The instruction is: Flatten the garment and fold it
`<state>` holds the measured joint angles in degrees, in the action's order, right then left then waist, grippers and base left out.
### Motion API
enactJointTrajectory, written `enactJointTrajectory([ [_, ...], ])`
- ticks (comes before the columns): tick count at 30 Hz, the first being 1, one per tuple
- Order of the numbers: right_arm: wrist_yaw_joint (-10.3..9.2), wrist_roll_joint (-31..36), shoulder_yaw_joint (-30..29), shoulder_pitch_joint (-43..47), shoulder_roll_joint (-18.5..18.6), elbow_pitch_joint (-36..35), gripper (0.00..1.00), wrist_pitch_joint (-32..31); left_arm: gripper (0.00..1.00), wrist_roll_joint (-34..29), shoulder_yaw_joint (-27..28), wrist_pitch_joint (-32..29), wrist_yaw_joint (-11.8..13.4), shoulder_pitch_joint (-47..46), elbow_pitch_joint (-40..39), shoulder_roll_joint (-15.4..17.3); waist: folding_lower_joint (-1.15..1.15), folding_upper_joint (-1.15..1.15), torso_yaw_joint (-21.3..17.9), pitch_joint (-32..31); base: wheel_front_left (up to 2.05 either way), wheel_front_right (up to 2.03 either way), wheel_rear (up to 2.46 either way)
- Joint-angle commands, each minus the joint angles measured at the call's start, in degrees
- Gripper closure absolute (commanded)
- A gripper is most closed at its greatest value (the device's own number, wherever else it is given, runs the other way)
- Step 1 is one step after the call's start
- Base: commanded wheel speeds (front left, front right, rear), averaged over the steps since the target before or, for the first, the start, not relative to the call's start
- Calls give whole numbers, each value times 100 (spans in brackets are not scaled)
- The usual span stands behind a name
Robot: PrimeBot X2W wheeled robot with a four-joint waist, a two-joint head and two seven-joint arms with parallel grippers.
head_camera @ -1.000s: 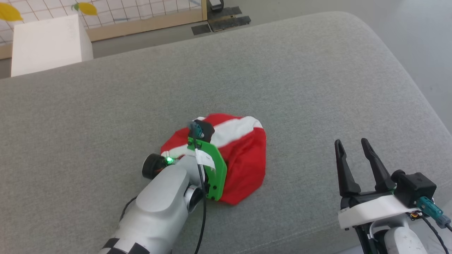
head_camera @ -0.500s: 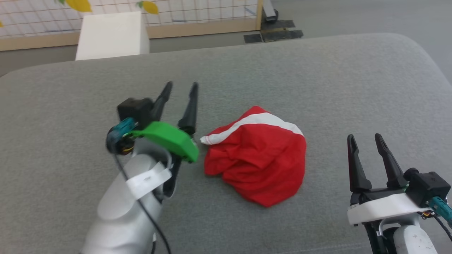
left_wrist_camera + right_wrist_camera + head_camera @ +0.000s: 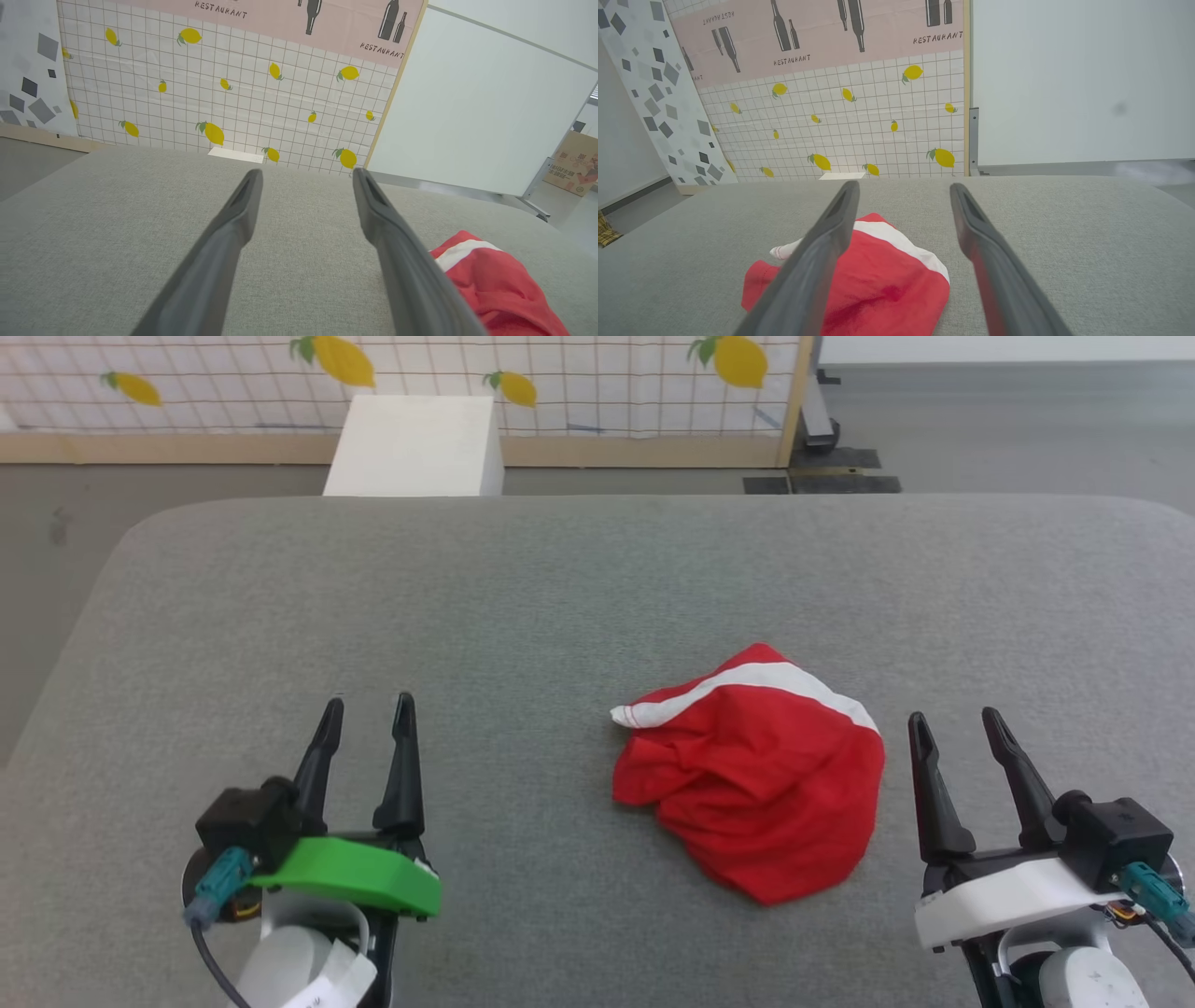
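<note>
The head camera looks forward and steeply down on a grey upholstered surface [image 3: 597,579], a lemon-print panel [image 3: 597,383] beyond its far edge. Each wrist camera sits low and near over that surface, facing the panel along the left gripper [image 3: 307,172] or right gripper [image 3: 903,185]. All three views share the red shorts [image 3: 766,784] (lower right for the left wrist, lower left for the right).

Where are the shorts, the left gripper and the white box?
shorts [image 3: 766,803], head view, red crumpled middle.
left gripper [image 3: 369,701], head view, midway between fingertips.
white box [image 3: 415,443], head view, top face.
</note>
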<state>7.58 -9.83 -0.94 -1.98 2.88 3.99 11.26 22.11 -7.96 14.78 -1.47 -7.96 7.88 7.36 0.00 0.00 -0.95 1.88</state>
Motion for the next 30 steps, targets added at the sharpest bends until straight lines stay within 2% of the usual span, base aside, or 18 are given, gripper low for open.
enactJointTrajectory([
  [1, -9, 55, 10, 55, -1, -42, 0, -21, 0, -105, 66, 21, -57, 129, -69, -65, 0, 0, 79, -5, 0, 0, 0],
  [8, -9, 372, 301, -299, -1, -114, 0, -293, 0, -324, 249, 21, -177, 238, -156, -275, 0, 0, 191, 51, 0, 0, 0],
  [13, -9, 780, 949, -1155, -1, 269, 0, -1109, 0, -416, 286, 21, -262, 110, -164, -361, 0, 0, 276, 197, 0, 0, 0],
  [22, -9, 703, 2050, -2817, 156, 2163, 0, -3311, 0, -471, 198, 21, -358, -209, -239, -435, 0, 0, 614, 694, 0, 0, 0],
  [26, -9, 777, 2531, -3332, 243, 2841, 0, -4074, 0, -381, 79, 21, -357, -341, -249, -444, 0, 0, 787, 886, 0, 0, 0],
  [30, -9, 897, 2940, -3726, 350, 3298, 0, -4442, 0, -255, -75, 21, -289, -448, -298, -446, 0, 0, 939, 1045, 0, 0, 0],
])
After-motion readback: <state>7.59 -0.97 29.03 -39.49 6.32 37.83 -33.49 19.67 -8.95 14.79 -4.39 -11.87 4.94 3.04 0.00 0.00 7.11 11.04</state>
